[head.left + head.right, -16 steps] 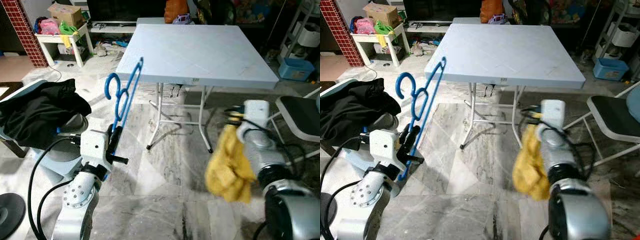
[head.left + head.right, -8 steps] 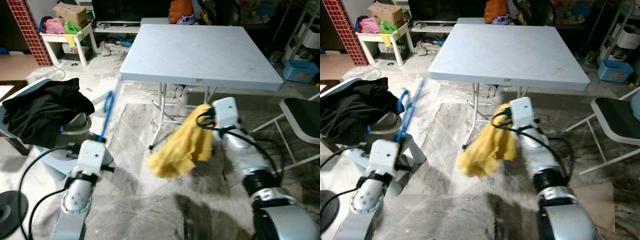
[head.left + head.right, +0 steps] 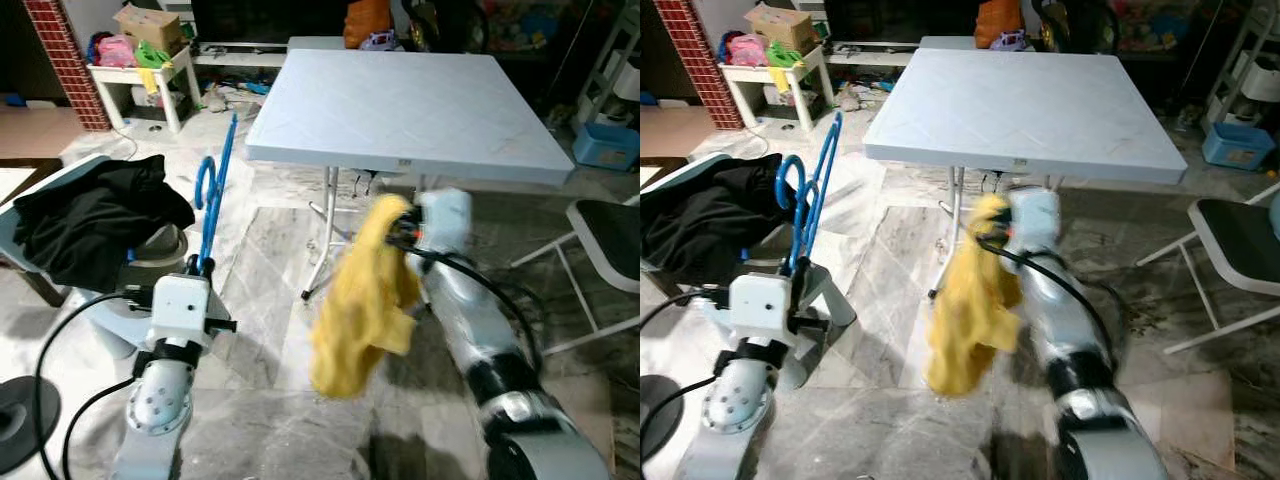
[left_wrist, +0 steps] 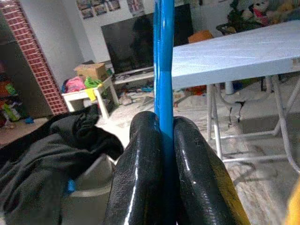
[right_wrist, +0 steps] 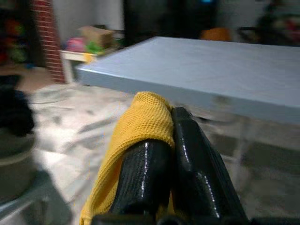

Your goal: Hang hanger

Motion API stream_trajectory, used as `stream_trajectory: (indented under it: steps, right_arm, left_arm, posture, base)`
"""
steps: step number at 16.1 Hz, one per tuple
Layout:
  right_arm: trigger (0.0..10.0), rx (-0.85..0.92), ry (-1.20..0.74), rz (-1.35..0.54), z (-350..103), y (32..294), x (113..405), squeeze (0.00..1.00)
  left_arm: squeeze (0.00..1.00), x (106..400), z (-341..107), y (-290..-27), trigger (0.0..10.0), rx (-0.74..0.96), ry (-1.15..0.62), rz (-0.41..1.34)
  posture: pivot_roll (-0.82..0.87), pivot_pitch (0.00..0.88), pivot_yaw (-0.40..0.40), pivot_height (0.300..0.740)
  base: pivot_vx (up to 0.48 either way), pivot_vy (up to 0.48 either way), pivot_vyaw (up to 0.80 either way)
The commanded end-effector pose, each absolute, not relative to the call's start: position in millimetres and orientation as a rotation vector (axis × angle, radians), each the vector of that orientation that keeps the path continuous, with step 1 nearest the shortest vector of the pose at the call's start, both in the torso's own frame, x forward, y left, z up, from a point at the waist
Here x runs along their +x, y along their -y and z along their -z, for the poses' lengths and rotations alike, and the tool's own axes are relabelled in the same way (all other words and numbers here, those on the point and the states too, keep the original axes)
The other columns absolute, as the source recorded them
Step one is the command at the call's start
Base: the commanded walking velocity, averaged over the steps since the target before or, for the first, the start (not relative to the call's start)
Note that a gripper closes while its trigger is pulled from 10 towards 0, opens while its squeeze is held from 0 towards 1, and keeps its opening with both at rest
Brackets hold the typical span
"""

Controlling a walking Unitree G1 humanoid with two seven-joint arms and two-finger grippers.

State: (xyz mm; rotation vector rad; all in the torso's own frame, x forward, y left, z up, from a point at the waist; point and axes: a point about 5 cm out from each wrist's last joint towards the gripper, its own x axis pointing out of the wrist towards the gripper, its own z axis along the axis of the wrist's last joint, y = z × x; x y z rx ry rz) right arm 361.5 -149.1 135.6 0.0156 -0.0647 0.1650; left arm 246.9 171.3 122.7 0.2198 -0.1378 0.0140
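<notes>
Room: cluttered living room, marble floor (image 3: 270, 330), pale folding table (image 3: 400, 100) at 12 o'clock.
Hanger: one blue hanger (image 3: 212, 195), upright at 10 o'clock, clamped in left pincer (image 4: 161, 140).
Cloth: one yellow cloth (image 3: 365, 290), dangling mid-frame, pinched in right pincer (image 5: 171, 136).
Progress: judged early; cloth not on hanger, nothing hung.
Other: one pile of black clothes (image 3: 90, 215) at 9 o'clock.

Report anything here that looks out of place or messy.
A heap of black clothing is dumped over a pale chair instead of hung. The left tool grips a bare blue plastic hanger, while the right tool holds a crumpled yellow cloth dangling loose, not on it.
</notes>
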Motion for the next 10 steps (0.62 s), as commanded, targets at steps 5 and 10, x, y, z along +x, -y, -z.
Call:
stream_trajectory:
  steps: [5,10]
  right_arm:
    - [10.0,0.000,0.099,-0.099,-136,168,346,0.00]
    - [10.0,0.003,0.101,-0.137,-140,155,346,0.00]
  left_arm:
    - [0.00,238,-125,-178,10.0,0.111,0.135,0.024]
    - [0.00,237,-122,-165,10.0,0.004,0.119,0.029]
  posture:
    - [0.08,0.000,0.010,0.740]
    - [0.10,0.000,0.004,0.740]
  base:
    - [0.000,0.000,0.00]
    - [0.056,0.000,0.00]
